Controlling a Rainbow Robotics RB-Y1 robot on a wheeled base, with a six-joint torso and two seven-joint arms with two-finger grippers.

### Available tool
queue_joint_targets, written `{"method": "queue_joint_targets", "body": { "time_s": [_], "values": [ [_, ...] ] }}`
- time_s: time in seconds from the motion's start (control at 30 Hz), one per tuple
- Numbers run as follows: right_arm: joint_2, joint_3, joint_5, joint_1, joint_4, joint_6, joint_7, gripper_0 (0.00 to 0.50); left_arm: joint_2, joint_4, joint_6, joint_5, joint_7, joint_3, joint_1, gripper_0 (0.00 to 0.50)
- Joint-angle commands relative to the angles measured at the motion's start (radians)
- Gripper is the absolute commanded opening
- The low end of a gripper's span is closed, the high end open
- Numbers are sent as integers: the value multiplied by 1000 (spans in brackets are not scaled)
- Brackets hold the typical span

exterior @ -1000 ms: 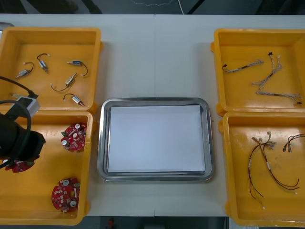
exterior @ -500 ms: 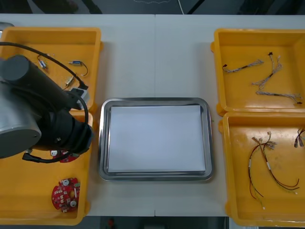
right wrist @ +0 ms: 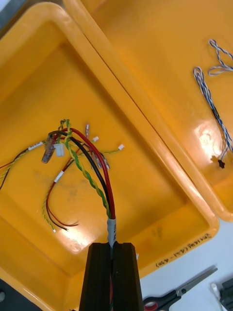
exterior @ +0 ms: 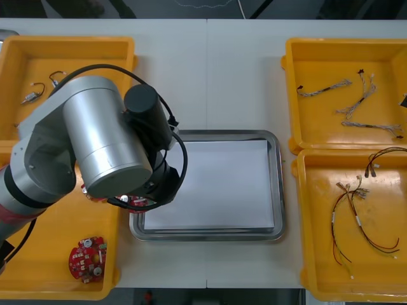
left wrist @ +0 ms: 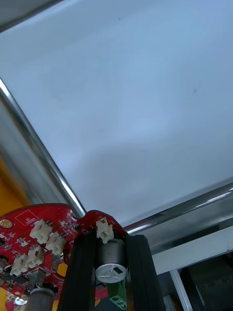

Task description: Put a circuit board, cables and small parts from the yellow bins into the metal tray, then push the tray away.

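My left gripper (left wrist: 110, 252) is shut on a round red circuit board (left wrist: 39, 233), its fingers pinching a small metal cylinder on the board. It hangs over the near left corner of the metal tray (left wrist: 29, 141), whose inside is white. From the front, the big silver left arm (exterior: 102, 146) covers the tray's (exterior: 278, 190) left rim. My right gripper (right wrist: 112, 250) is shut on a red and black cable (right wrist: 97, 165), held up above the near right yellow bin (right wrist: 160, 194). A yellow-green twisted strand hangs with it. That raised cable (exterior: 385, 152) loops over the bin's far edge.
Two more red boards lie in the near left bin. Small metal parts (exterior: 32, 95) sit in the far left bin, twisted cables (exterior: 356, 105) in the far right bin, two other cables in the near right bin. Scissors (right wrist: 179, 291) lie beyond the bin.
My left arm has swung from the near left bin across to the tray's left edge, carrying a board out. A cable in the near right bin has risen toward that bin's far edge.
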Motion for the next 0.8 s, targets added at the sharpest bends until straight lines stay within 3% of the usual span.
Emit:
{"method": "queue_joint_targets", "body": {
  "time_s": [0.03, 0.33, 0.8],
  "values": [
    [11, 48, 5, -60, -27, 5, -34, 0, -69, 70, -31, -19, 120, -60, -65, 0],
    [9, 88, -6, -97, -27, 5, -31, 0, -94, 178, -169, -80, 164, -168, -67, 1],
    [17, 108, -15, -112, -27, 5, -25, 0, -92, 242, -253, -117, 204, -237, -67, 3]
  ]
}}
